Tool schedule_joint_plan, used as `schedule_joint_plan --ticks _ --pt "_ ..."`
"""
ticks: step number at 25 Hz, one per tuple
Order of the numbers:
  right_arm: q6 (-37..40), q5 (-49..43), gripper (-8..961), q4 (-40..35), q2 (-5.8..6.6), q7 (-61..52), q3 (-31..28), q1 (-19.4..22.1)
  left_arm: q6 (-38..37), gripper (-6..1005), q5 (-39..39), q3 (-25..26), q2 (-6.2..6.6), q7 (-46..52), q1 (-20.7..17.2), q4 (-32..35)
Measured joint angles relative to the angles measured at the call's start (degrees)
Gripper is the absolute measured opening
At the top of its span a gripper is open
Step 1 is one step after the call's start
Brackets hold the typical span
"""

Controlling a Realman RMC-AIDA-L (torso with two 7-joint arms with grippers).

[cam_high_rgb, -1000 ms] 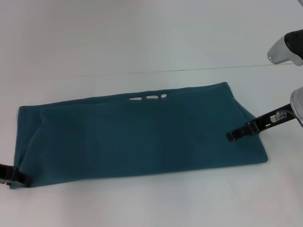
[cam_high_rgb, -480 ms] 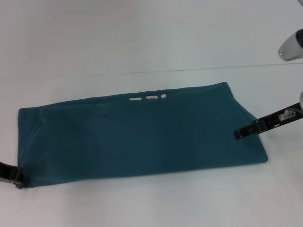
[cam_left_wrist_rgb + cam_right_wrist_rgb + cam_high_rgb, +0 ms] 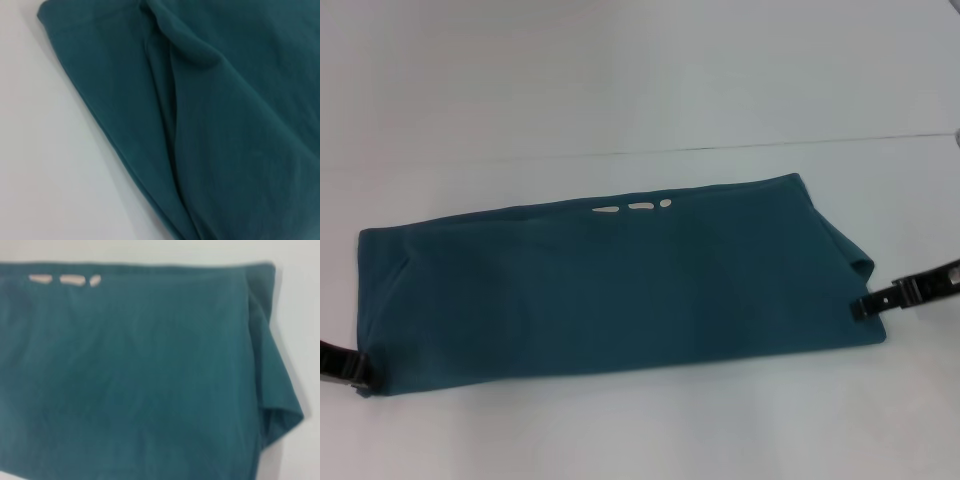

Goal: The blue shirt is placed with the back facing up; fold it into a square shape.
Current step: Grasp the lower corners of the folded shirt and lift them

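Head view – shirt: the blue shirt point(image 3: 620, 285) lies flat on the white table point(image 3: 620, 90), folded into a long band that runs from the robot's left to its right, plain side up.
Head view – marks: three small white marks point(image 3: 637, 208) show at the middle of the band's far edge.
Head view – right end: the cloth is loosely doubled here, with a soft bulge partway along the edge.
Head view – left gripper: the left gripper point(image 3: 342, 365) sits at the picture's left edge, at the shirt's near left corner; only a dark tip shows, and I cannot tell how far open it is or whether it has hold of cloth.
Head view – right gripper: the right gripper point(image 3: 910, 293) is at the shirt's near right corner, its dark tip at the cloth edge; its opening and hold cannot be told.
Left wrist view – shirt: cloth point(image 3: 225, 125) fills most of the picture, with a long crease through it and bare table point(image 3: 45, 170) beside its edge.
Right wrist view – shirt: the band's right end point(image 3: 140, 375) shows with the white marks point(image 3: 65, 279) along one edge and a drooping fold point(image 3: 280, 410) partway along the end.
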State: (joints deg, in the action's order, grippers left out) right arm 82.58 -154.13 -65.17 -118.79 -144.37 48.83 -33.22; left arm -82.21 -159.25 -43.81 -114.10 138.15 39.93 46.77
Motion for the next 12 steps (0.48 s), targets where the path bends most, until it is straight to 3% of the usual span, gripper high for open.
schedule_joint_plan --ticks 6,12 --pt "-1.7 -0.7 872 0.6 -0.79 0.3 0.0 1.2 0.0 54 0.0 0.0 0.01 0.0 0.0 0.1" --pt "-4.1 -0.5 864 3.8 -0.83 0.8 0.7 0.8 0.0 54 0.0 0.0 -0.06 -0.1 0.1 0.2"
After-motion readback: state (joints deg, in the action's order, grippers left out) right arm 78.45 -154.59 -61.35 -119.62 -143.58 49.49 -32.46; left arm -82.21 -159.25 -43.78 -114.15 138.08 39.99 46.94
